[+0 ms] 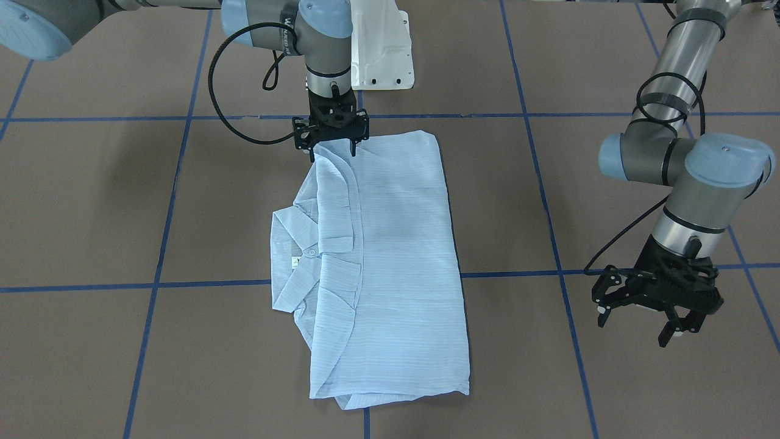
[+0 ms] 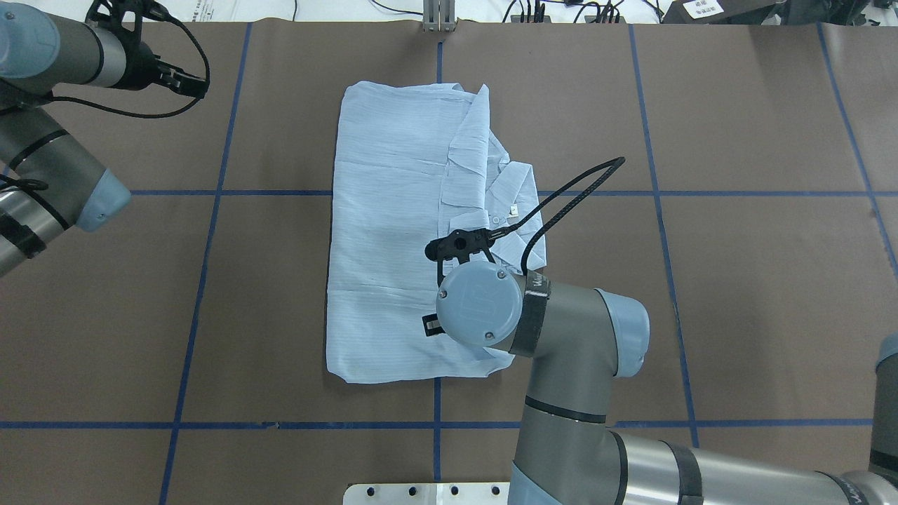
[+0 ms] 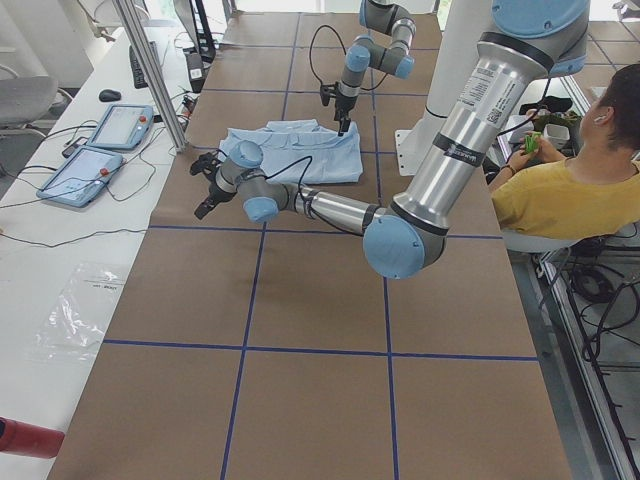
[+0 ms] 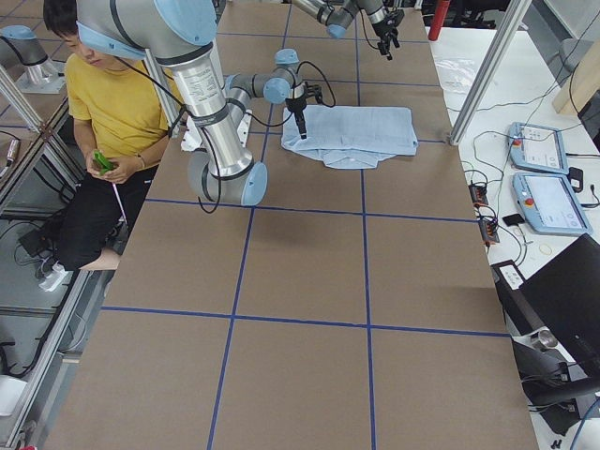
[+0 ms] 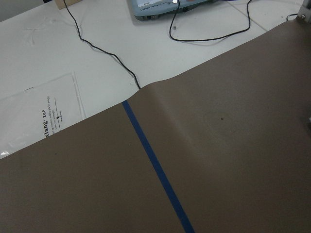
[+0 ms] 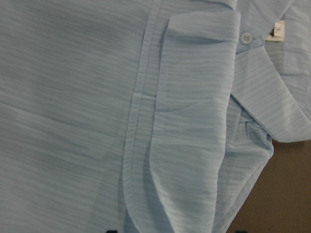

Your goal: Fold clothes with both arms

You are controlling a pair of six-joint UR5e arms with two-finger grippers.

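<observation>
Beside the desk (image 3: 300,300) a person (image 3: 560,190) sits; right tool (image 1: 333,152) hangs released over the shirt (image 1: 396,256), left tool (image 1: 634,326) released, well apart.

Brown table (image 2: 736,315) (blue tape grid (image 2: 772,193)), white bench (image 3: 40,260) alongside.

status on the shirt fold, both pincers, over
Right pincer open at a corner of the shirt. Left pincer open, away over the table. Shirt folded into a rectangle, collar out. Nothing seen blocking.
</observation>
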